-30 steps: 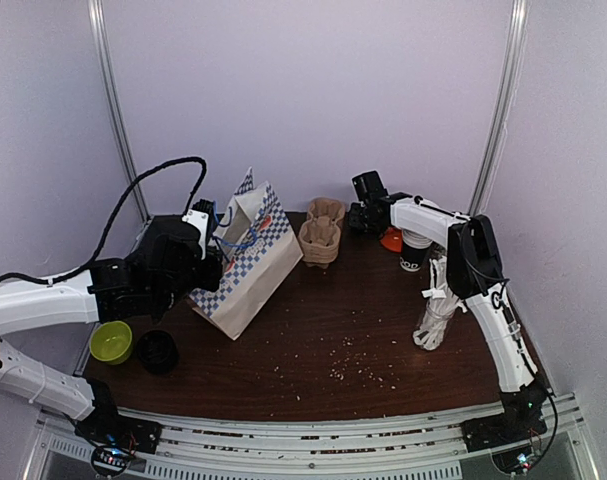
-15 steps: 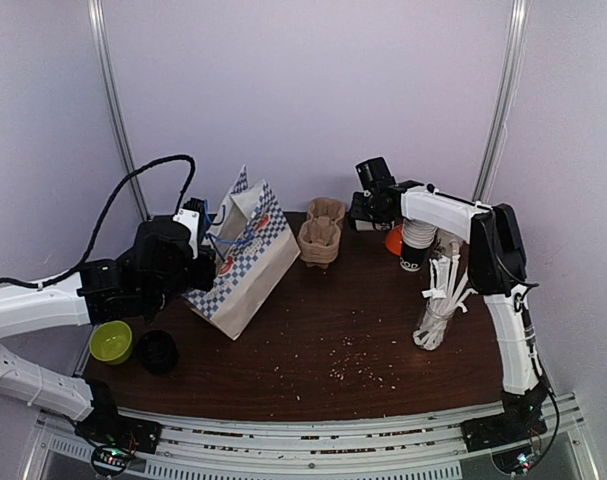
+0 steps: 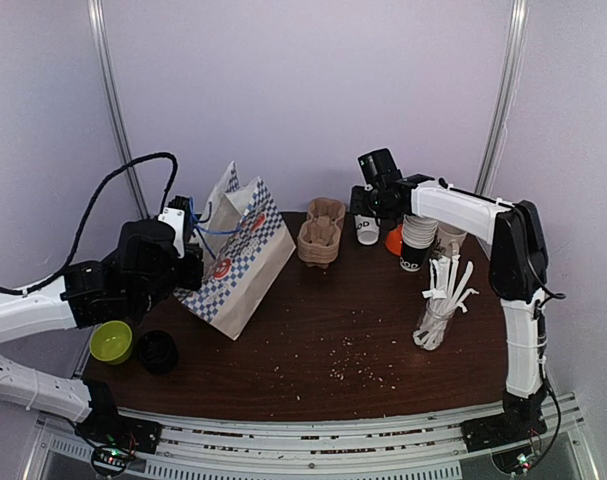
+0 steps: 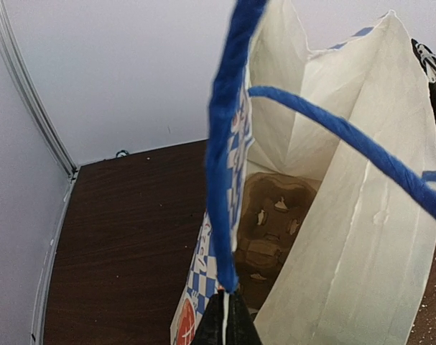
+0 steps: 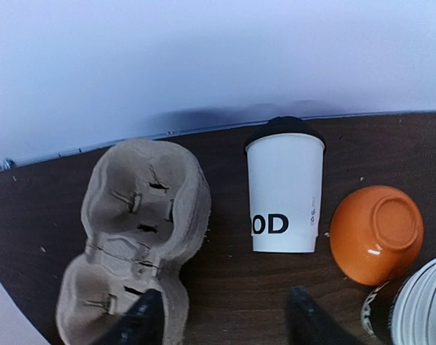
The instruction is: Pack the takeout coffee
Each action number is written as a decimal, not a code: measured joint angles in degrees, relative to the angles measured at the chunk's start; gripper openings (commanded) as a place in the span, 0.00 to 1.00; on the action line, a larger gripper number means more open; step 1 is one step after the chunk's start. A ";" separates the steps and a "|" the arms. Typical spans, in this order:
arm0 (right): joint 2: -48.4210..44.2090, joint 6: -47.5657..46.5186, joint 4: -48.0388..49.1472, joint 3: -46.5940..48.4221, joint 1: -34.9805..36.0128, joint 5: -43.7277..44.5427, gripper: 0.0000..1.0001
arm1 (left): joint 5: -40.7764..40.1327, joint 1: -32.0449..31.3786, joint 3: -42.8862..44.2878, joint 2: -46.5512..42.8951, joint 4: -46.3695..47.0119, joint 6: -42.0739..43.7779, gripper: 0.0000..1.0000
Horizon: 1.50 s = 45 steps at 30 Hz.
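Note:
The white takeout cup (image 5: 285, 192) with a dark lid appears to lie on its side, lid toward the back wall; it also shows in the top view (image 3: 367, 231). A stack of brown pulp carrier trays (image 5: 135, 233) stands left of it (image 3: 320, 235). My right gripper (image 5: 225, 323) is open and empty, hovering just in front of the cup and trays (image 3: 371, 207). My left gripper (image 4: 225, 316) is shut on the rim of the checked paper bag (image 3: 238, 262), holding its mouth open. A brown tray (image 4: 271, 223) shows inside the bag.
An upturned orange bowl (image 5: 376, 231) and a stack of paper cups (image 3: 416, 243) sit right of the cup. A glass of white wrapped straws (image 3: 438, 305) stands at the right. A green bowl (image 3: 111, 341) and a black cup (image 3: 158, 352) sit at the front left. Crumbs dot the table (image 3: 353, 360).
My right gripper has lifted up and back, uncovering the white cup below it. My left arm has pulled the bag rim leftward and up, so the bag stands a little more upright.

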 measured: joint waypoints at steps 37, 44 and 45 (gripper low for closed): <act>22.49 2.67 -7.28 18.47 -4.85 8.00 0.92 | -0.20 0.00 -0.61 1.92 0.48 -1.09 0.00; 24.74 3.74 -7.56 20.59 -5.14 8.11 0.81 | -0.20 0.00 -0.61 1.92 0.46 -1.07 0.00; 24.94 3.85 -7.58 20.59 -5.16 8.11 0.77 | -0.20 0.00 -0.61 1.92 0.46 -1.07 0.00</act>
